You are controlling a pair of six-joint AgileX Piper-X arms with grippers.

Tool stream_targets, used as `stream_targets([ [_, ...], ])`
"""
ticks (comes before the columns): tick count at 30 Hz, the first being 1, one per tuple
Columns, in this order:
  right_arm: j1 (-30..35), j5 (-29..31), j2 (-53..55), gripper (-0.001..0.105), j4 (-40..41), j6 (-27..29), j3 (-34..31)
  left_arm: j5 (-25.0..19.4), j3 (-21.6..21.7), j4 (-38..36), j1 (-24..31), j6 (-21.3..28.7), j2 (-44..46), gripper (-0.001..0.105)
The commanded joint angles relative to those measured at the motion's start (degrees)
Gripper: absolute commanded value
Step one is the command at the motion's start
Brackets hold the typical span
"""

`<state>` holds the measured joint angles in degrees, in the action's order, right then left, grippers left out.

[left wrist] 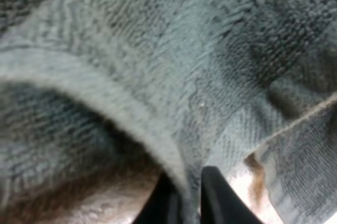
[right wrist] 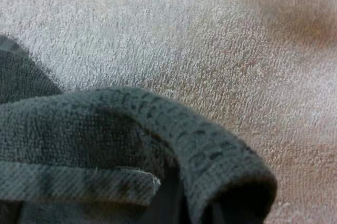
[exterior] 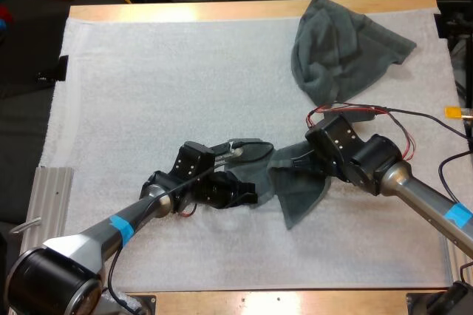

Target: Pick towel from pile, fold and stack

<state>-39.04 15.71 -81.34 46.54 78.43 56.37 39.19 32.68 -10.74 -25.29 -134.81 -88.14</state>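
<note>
A dark grey-green towel (exterior: 299, 198) lies bunched in the middle of the white mat, stretched between my two grippers. My left gripper (exterior: 247, 191) is at its left end. In the left wrist view the black fingertips (left wrist: 169, 199) pinch a thick fold of the towel (left wrist: 174, 66). My right gripper (exterior: 298, 164) is at the towel's upper right edge. Over there, a hemmed fold of the towel (right wrist: 131, 129) drapes over its dark fingers (right wrist: 167, 203), which clamp the cloth. A second, crumpled towel (exterior: 344, 45) sits at the far right corner of the mat.
The white mat (exterior: 148, 86) covers the wooden table, leaving its far and near edges bare. A grey metal ramp piece (exterior: 50, 197) sits at the mat's near left edge.
</note>
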Motion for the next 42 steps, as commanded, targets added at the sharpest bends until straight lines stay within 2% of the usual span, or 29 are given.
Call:
stream_targets([
  [1, 0.18, 0.42, 0.40, 0.000, 0.59, 0.22, 0.04, -1.10, 0.40, -0.16, -0.13, -0.15, -0.05, 0.000],
  [8, 0.18, 0.16, 0.40, 0.000, 2.03, 1.51, 0.04, -0.19, 0.40, -0.27, -0.13, 1.04, 0.74, 0.000],
  [12, 0.11, -1.27, 1.31, 0.000, 2.21, 6.16, 0.17, -0.40, 0.50, -3.23, -0.13, 5.12, 5.49, 0.000],
  [16, 0.08, -1.35, 4.67, 0.000, 2.21, 7.37, 0.17, -1.75, 1.75, -10.34, -0.01, 10.57, 12.68, 0.000],
  [18, 0.08, -1.49, 6.65, 0.000, 2.21, 8.12, 0.17, -1.97, 3.37, -15.28, -0.01, 13.28, 15.40, 0.000],
  [22, 0.08, -3.19, 11.00, 0.000, 2.30, 10.45, 0.17, -6.04, 8.42, -27.01, -0.01, 19.66, 20.03, 0.000],
  [26, 0.08, -3.28, 15.48, 0.000, 2.65, 10.50, 0.25, -14.83, 14.89, -38.50, -0.01, 25.55, 23.74, 0.000],
  [29, 0.08, -5.61, 18.41, 0.000, 2.71, 10.50, 0.32, -18.96, 19.97, -44.41, -0.01, 28.66, 25.71, 0.000],
  [32, 0.08, -8.00, 20.60, 0.000, 4.26, 10.50, 1.18, -21.10, 24.26, -48.41, -0.01, 29.66, 27.53, 0.000],
  [35, 0.03, -9.60, 21.85, 0.000, 7.78, 10.50, 3.45, -21.36, 26.93, -51.60, -0.01, 29.72, 29.51, 0.000],
  [42, -1.64, -12.37, 23.00, 0.000, 16.06, 10.26, 9.55, -24.57, 28.65, -56.53, -0.53, 29.41, 34.83, 0.000],
])
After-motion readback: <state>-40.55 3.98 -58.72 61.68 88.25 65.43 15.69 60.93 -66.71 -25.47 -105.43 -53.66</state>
